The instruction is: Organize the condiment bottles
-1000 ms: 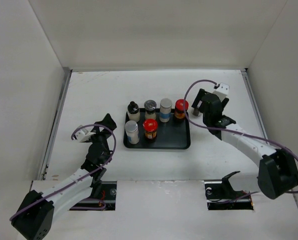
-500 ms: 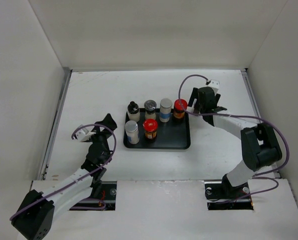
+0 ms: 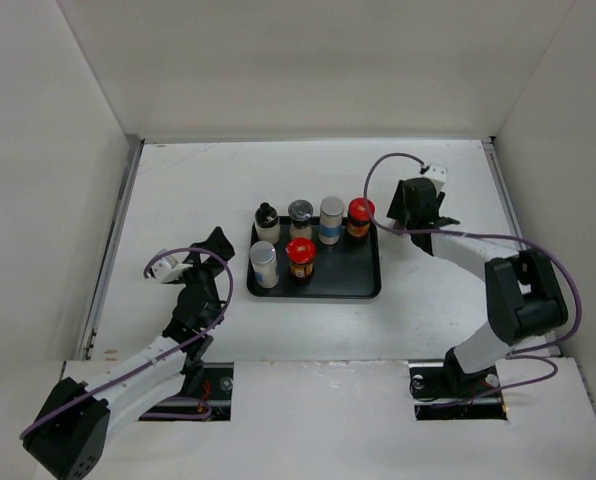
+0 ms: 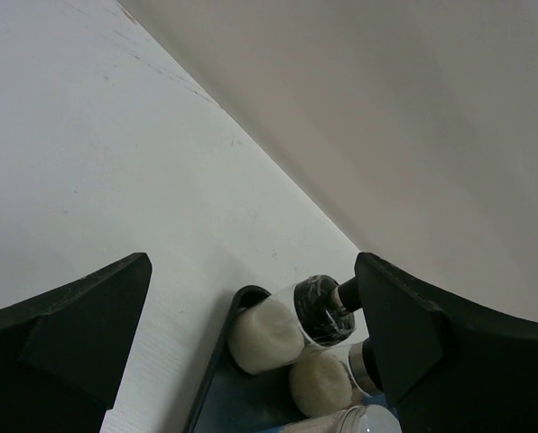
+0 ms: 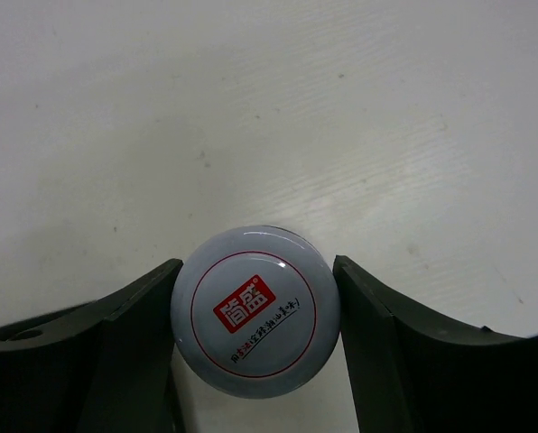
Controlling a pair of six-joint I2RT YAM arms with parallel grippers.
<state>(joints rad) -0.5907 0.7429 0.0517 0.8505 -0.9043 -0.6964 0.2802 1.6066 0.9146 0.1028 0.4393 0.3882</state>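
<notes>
Right wrist view has the right gripper [image 5: 258,269] clamped on a bottle [image 5: 255,311] with a glossy white cap. One finger [image 5: 129,338] lies against each side with no gap visible, and the bottle stands on the bare table [image 5: 386,108]. In the top view that wrist hides the bottle and sits just right of the tray [image 3: 366,285], where six other bottles [image 3: 299,257] stand, so this looks like the only one not yet on it. The main risk, as I judge it, is the grip itself. The cap is round and smooth, and if the fingers bear on it rather than on the body below, which cannot be told from above, the bottle may slip, twist or swing on lifting. The second risk is the red-lid jar [image 3: 360,215] at the tray's back right corner, nearest the gripper. A low, direct path inward could knock it into its neighbours. Free room lies at the tray's front right, so the carry needs height, because catching the rim would tip the bottle. The left gripper [image 3: 215,243] stands wide open and holds nothing, left of the tray and apart from it.
</notes>
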